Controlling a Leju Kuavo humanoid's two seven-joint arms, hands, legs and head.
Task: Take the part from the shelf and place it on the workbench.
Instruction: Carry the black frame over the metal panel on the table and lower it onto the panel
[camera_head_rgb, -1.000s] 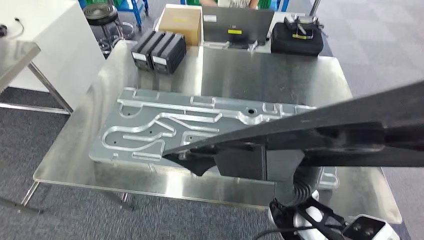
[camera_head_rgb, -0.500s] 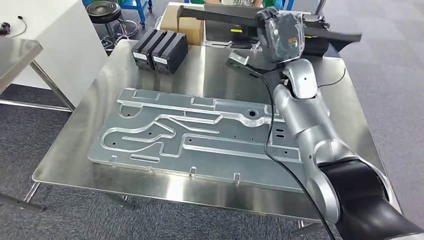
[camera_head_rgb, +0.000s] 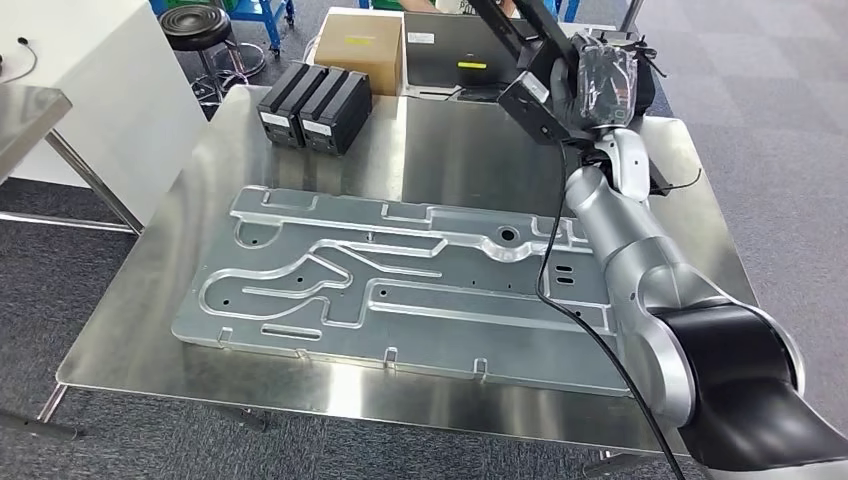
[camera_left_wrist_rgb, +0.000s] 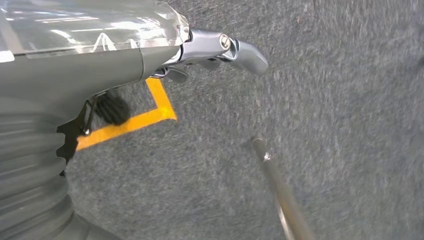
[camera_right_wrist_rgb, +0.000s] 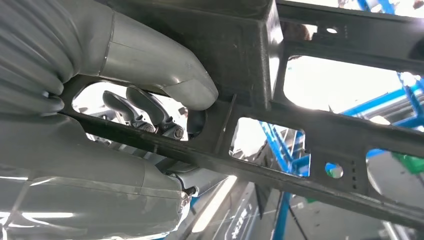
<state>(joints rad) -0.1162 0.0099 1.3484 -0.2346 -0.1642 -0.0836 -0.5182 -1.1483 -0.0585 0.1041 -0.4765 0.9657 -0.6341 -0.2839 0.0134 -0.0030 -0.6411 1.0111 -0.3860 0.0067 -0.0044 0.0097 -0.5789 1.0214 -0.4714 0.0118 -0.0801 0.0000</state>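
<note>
head view shows the right arm stretched forward over the far end of the workbench (camera_head_rgb: 440, 140), its right hand (camera_head_rgb: 598, 88) raised above the table's back edge and closed around a dark frame part (camera_head_rgb: 525, 75). the part is a black, open lattice of bars, and it slants up and away from the hand toward the top of the picture, so it is in the air, not on the steel top yet.

right wrist view gives the grip close up: the thick grey thumb (camera_right_wrist_rgb: 165, 70) lies across one bar of the frame while the darker fingers (camera_right_wrist_rgb: 142, 107) curl in behind it, so the bar is clamped between them. holding it by a bar near a joint probably keeps the long piece from swinging.

on the bench lies a large machined aluminium plate (camera_head_rgb: 400, 280) with routed channels; two black boxes (camera_head_rgb: 315, 105) and a brown carton (camera_head_rgb: 362, 45) stand at the far edge. free steel is mostly at the back strip, so a set-down likely has to go there or on the plate.

left wrist view looks down at grey carpet with an orange floor mark (camera_left_wrist_rgb: 145, 112); the left hand (camera_left_wrist_rgb: 220, 50) hangs with nothing in it, though i cannot tell how its fingers lie.
</note>
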